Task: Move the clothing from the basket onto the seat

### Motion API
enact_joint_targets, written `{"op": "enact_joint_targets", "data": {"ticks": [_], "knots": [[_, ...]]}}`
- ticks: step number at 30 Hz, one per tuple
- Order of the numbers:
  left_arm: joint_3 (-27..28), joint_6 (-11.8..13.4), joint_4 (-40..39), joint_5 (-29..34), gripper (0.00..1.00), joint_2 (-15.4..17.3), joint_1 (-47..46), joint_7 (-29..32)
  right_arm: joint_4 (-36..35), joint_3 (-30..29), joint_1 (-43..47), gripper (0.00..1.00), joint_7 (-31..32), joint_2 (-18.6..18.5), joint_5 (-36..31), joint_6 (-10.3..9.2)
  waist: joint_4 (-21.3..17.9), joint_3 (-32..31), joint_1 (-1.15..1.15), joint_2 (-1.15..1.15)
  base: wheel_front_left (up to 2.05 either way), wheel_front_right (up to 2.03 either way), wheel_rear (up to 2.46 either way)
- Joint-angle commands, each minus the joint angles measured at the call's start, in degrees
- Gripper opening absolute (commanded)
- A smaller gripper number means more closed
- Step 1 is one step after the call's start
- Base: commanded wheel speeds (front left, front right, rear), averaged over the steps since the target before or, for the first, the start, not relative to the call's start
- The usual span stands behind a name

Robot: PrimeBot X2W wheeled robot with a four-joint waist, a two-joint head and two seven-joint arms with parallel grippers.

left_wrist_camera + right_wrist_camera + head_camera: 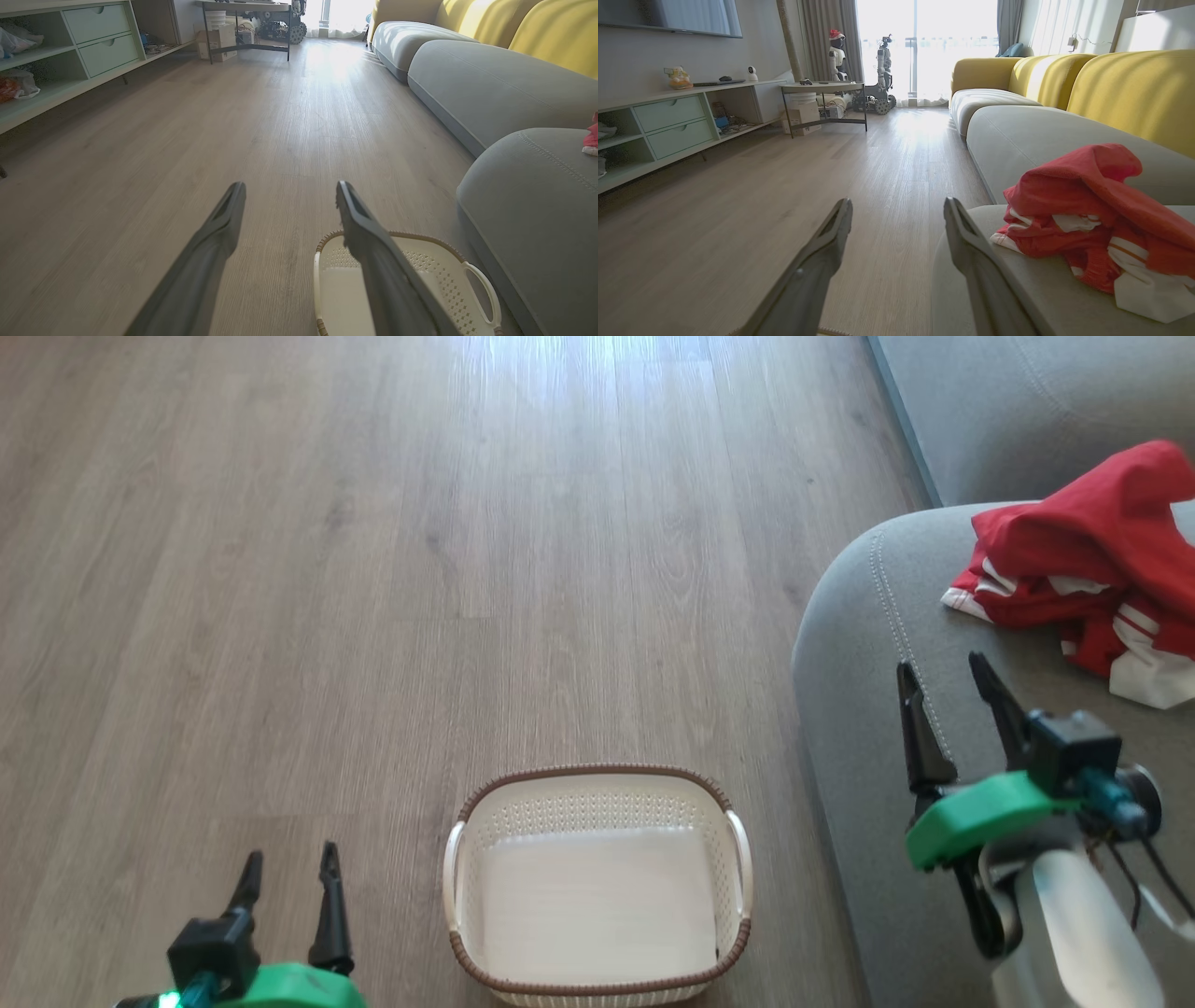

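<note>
The right jaws stand wide apart and hold nothing, hanging over the front edge of the seat (868,644), near the clothing (1074,551) but not touching it; the left jaws are just as wide and empty, high over the floor (373,569) just to the left of the basket (597,771). The basket sits on the floor close beside the seat and its pale bottom is bare, so the move looks done and the step in hand is, I judge, a clean finish. To do that well, the right arm should draw away with the jaws open and lifted, so that no fold catches and drags toward the edge, and the bundle deserves a check that none of it hangs off the cushion. The clothing lies in one loose, rumpled heap on the grey cushion, set back from its stitched front edge: bright red soft fabric, humped at the top, with white stripes and a white panel showing along the lower folds; its far right side runs out of the head view
</note>
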Motion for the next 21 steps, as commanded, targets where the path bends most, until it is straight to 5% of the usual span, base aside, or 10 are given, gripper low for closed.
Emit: {"op": "enact_joint_targets", "data": {"ticks": [1,21], "knots": [[3.5,0.3,-2.2,0.9,1.00,1.8,-1.3,-0.7,-3.0,1.3,-0.7,1.00,-0.5,0.6,-0.2,-0.02,0.1,-0.2,0.00,0.00,0.00,0.00,0.00],[10.8,-5.7,-3.8,4.6,1.00,-3.0,3.3,-0.7,-8.6,7.4,9.1,1.00,-0.4,1.0,7.0,-0.02,0.2,-1.5,0.00,0.00,0.00,0.00,0.00]]}}
